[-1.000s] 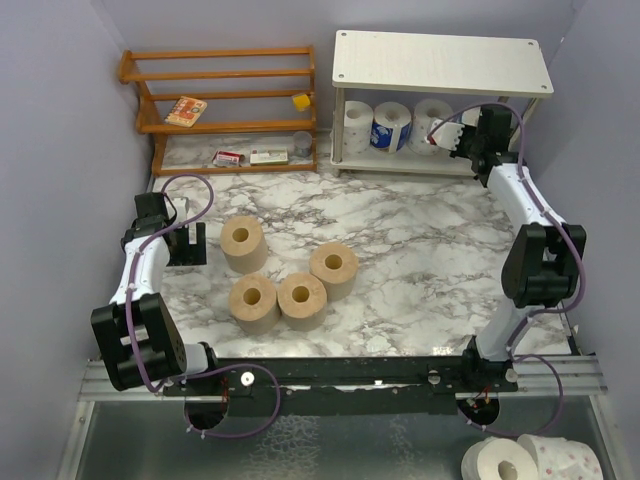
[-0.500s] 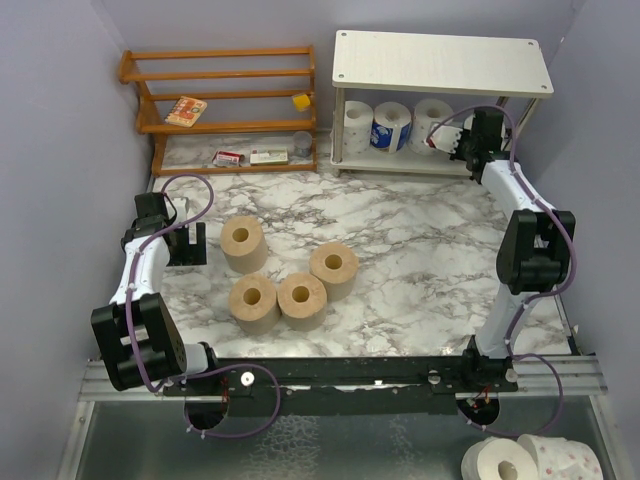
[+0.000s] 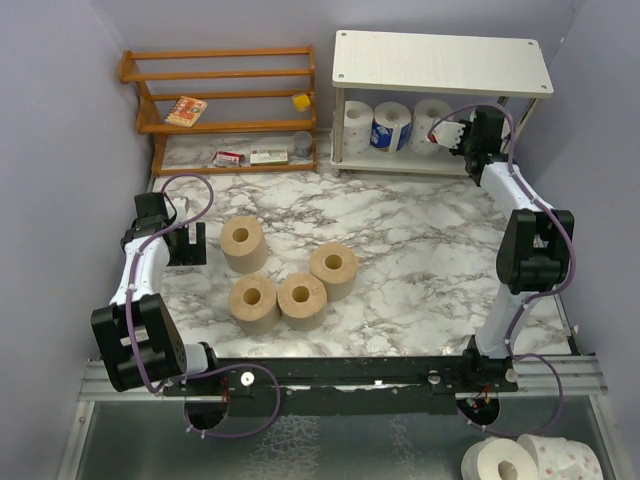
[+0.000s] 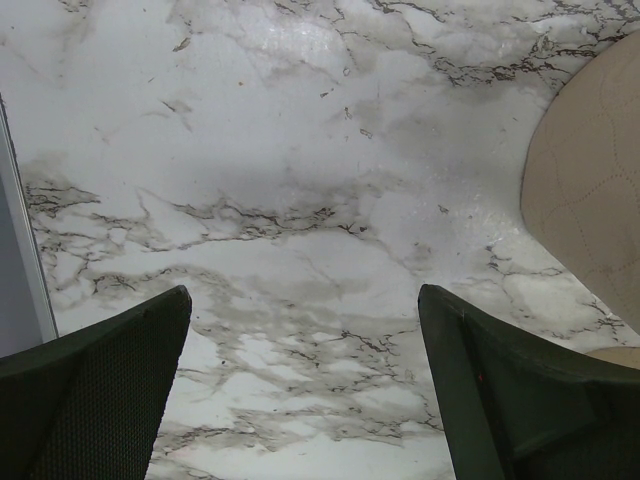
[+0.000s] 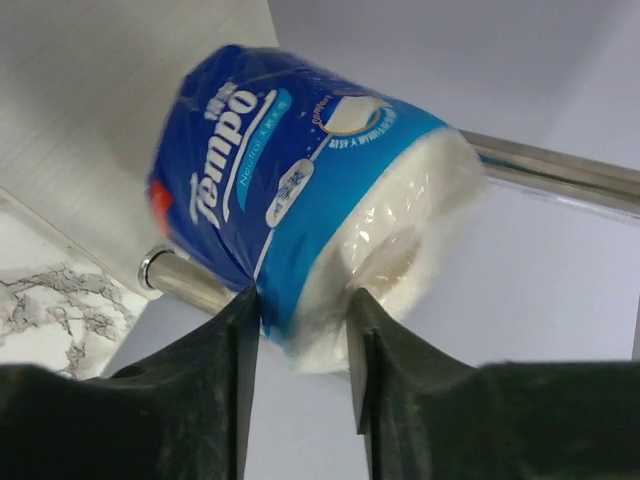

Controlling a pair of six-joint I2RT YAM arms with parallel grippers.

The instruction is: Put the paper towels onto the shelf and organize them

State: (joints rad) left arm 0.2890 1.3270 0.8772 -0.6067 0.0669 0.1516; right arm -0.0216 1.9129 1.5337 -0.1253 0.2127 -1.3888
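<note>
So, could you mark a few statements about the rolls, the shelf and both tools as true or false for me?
1. Four tan rolls stand upright on the marble table. True.
2. The left tool holds a tan roll. False: it is open and holds nothing.
3. The right tool grips a blue-wrapped roll. True.
4. Three rolls sit on the top board of the shelf. False: the shelved rolls sit on its lower board.
</note>
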